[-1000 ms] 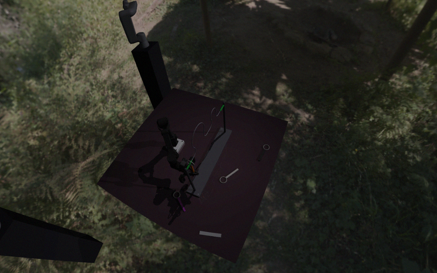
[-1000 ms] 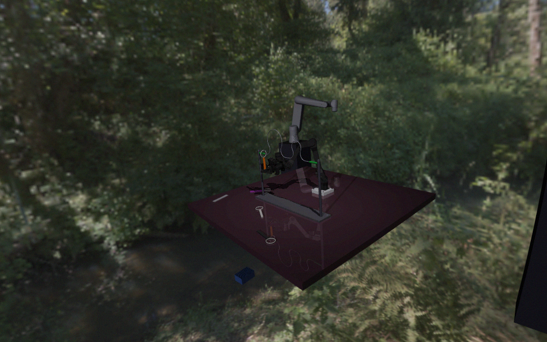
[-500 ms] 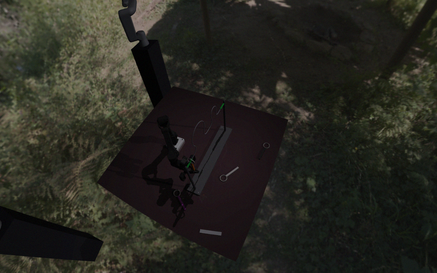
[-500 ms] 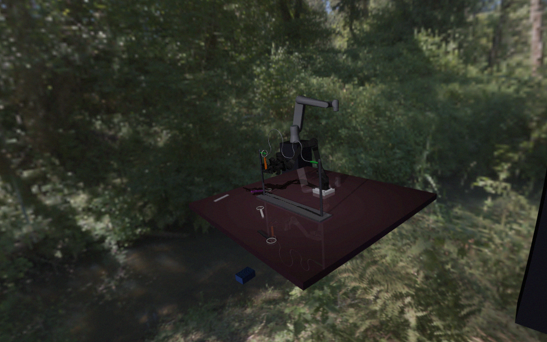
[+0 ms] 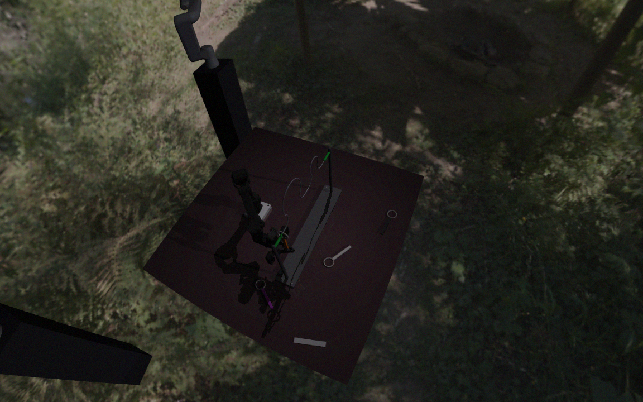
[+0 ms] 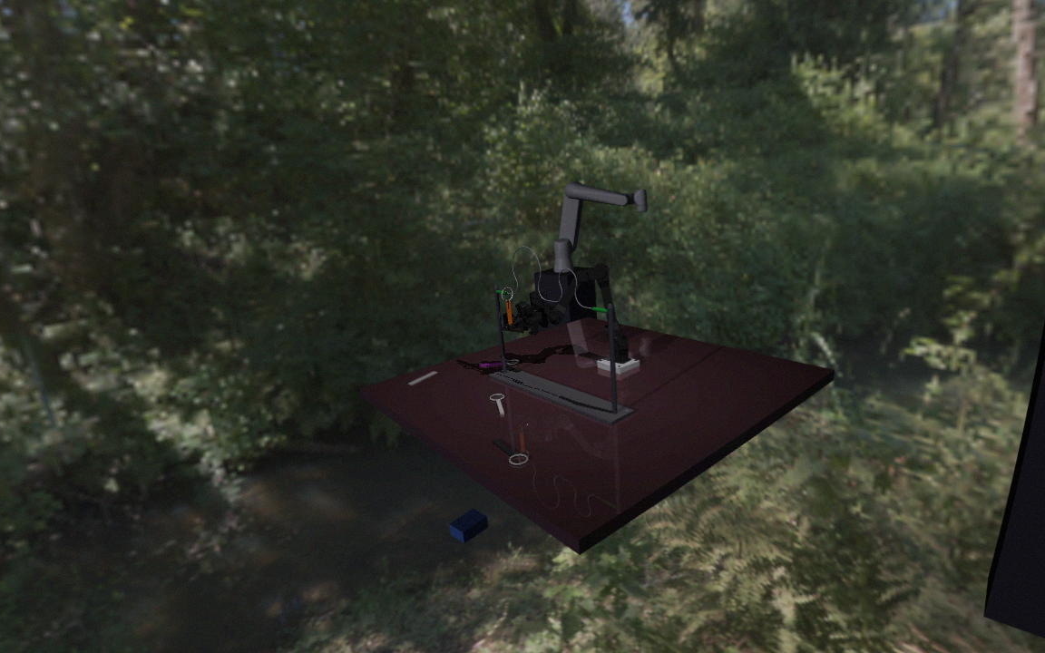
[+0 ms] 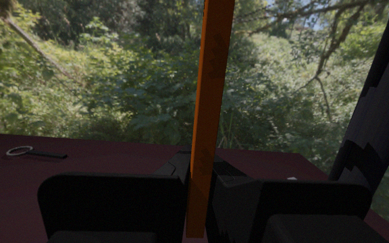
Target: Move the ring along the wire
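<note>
My gripper [image 7: 193, 151] [image 6: 510, 325] is shut on the orange handle [image 7: 212, 84] [image 6: 509, 311] [image 5: 286, 244], which stands nearly upright between the fingers. The ring [image 6: 512, 295] is above the handle, around the near green part [image 5: 278, 241] close to its inner end, where the grey wire begins. Whether it touches the wire is too small to tell. The near post [image 5: 279, 263] [image 6: 501, 345] [image 7: 367, 118] stands right of the fingers in the wrist view. The thin grey wire curves to the far green part [image 5: 327, 156] [image 6: 600, 310] at the far post [image 5: 330, 175] [image 6: 612, 357].
A grey base plate [image 5: 308, 234] [image 6: 546, 392] joins the posts. Loose rings with magenta [image 5: 266, 297], white [image 5: 341, 253] and dark [image 5: 385, 225] [image 7: 47, 154] handles lie on the table, with a white bar [image 5: 309, 342]. Other grey arms stand on black pedestals beyond the table.
</note>
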Controlling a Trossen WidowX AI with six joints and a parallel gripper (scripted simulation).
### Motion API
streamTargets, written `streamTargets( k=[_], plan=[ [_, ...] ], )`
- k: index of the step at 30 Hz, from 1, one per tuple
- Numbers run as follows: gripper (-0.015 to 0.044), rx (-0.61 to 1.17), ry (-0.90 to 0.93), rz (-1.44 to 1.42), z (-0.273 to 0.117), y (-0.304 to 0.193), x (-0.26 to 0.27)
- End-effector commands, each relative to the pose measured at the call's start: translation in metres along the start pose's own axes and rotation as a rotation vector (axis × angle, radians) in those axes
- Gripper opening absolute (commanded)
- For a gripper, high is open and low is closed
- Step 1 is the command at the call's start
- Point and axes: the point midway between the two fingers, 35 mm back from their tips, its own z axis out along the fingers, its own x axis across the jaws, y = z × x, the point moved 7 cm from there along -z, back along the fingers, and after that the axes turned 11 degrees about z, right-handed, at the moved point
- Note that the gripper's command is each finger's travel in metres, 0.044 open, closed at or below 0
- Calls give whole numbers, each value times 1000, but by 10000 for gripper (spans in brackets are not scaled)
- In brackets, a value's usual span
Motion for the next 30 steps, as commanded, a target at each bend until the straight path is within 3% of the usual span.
streamTargets(
  k=[1, 30],
  plan=[
    [-150, -7, -2, -1, -1, 2, 5],
    [-150, -9, 4, 216, 1, -6, 60]
  ],
)
